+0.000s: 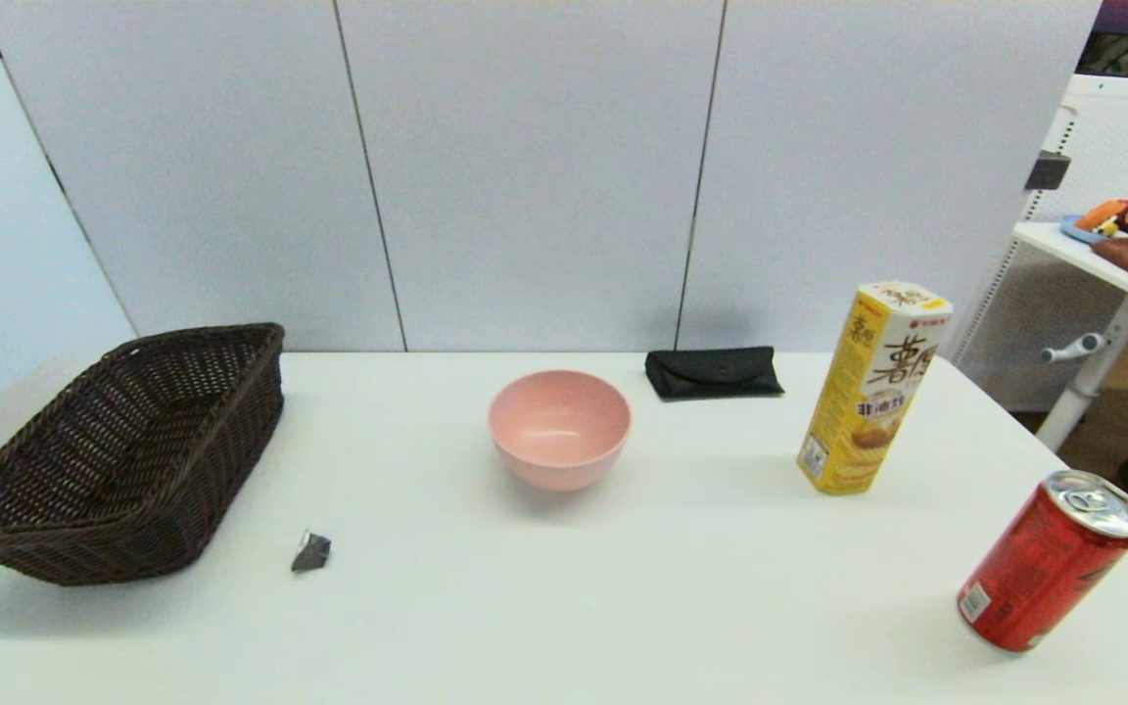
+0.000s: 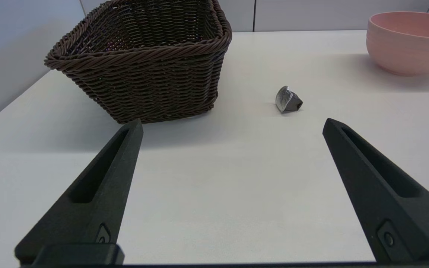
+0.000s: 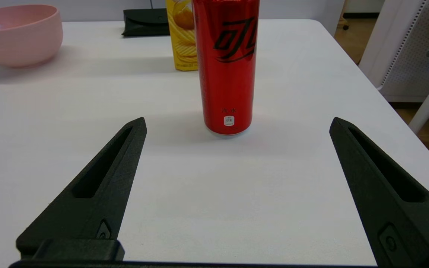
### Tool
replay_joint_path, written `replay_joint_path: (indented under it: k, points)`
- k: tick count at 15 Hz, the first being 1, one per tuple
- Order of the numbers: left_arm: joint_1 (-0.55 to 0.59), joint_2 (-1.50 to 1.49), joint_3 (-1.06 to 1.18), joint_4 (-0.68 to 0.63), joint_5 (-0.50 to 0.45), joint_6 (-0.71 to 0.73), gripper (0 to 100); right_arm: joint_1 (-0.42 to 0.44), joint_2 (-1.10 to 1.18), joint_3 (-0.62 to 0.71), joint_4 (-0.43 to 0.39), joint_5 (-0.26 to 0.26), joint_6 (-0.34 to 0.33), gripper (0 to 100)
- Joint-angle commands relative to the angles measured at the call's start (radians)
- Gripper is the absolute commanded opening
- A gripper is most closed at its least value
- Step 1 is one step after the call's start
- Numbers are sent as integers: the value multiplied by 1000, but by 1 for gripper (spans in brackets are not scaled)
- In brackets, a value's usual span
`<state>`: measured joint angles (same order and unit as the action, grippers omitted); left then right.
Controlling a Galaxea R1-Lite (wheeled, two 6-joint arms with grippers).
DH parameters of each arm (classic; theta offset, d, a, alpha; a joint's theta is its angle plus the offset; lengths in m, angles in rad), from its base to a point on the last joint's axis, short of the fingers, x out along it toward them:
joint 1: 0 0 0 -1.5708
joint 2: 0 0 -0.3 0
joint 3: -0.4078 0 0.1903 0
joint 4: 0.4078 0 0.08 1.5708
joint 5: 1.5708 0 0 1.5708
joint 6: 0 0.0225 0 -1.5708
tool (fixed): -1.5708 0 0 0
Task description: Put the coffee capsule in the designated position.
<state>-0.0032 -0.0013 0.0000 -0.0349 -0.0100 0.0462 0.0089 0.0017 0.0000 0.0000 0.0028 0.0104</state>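
Note:
The coffee capsule (image 1: 310,552) (image 2: 288,100), small, dark grey with a silvery rim, lies on its side on the white table just right of the wicker basket. My left gripper (image 2: 233,124) is open low over the table, a short way in front of the capsule and not touching it. My right gripper (image 3: 237,123) is open too, facing the red can. Neither arm shows in the head view. The designated position is bare white tabletop with no mark that I can single out.
A dark wicker basket (image 1: 123,450) (image 2: 143,63) stands at the left. A pink bowl (image 1: 560,428) (image 2: 410,41) (image 3: 17,33) sits mid-table, a flat black pouch (image 1: 713,372) behind it. A yellow snack box (image 1: 874,387) and a red can (image 1: 1049,560) (image 3: 226,67) stand at the right.

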Motion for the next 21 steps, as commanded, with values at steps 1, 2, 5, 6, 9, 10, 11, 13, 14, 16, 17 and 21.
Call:
replay_joint_path:
  k: [1, 2, 5, 6, 9, 10, 11, 13, 14, 16, 17, 21]
  points:
    - [0, 0, 17, 0, -1, 0, 100, 0, 1, 0, 0, 0, -1, 100]
    - [0, 0, 17, 0, -1, 1, 100, 0, 1, 0, 0, 0, 0, 100]
    - [0, 0, 17, 0, -1, 0, 100, 0, 1, 0, 0, 0, 0, 100]
    - [0, 0, 17, -2, -1, 1, 100, 0, 1, 0, 0, 0, -1, 100]
    - [0, 0, 17, 0, -1, 1, 100, 0, 1, 0, 0, 0, -1, 100]
    - [3, 0, 17, -2, 4, -17, 100, 0, 1, 0, 0, 0, -1, 100]
    - [3, 7, 2, 0, 1, -46, 100, 0, 1, 0, 0, 0, -1, 100]
    - [2, 170, -98, 0, -13, -58, 100, 0, 1, 0, 0, 0, -1, 100]
    - [-14, 239, -144, 1, -18, -51, 100, 0, 1, 0, 0, 0, -1, 100]
    - [-80, 388, -238, 0, -16, -17, 100, 0, 1, 0, 0, 0, -1, 100]
    - [-139, 452, -278, 1, -15, 11, 100, 0, 1, 0, 0, 0, -1, 100]
    - [-296, 616, -311, -8, -13, 67, 100, 0, 1, 0, 0, 0, -1, 100]
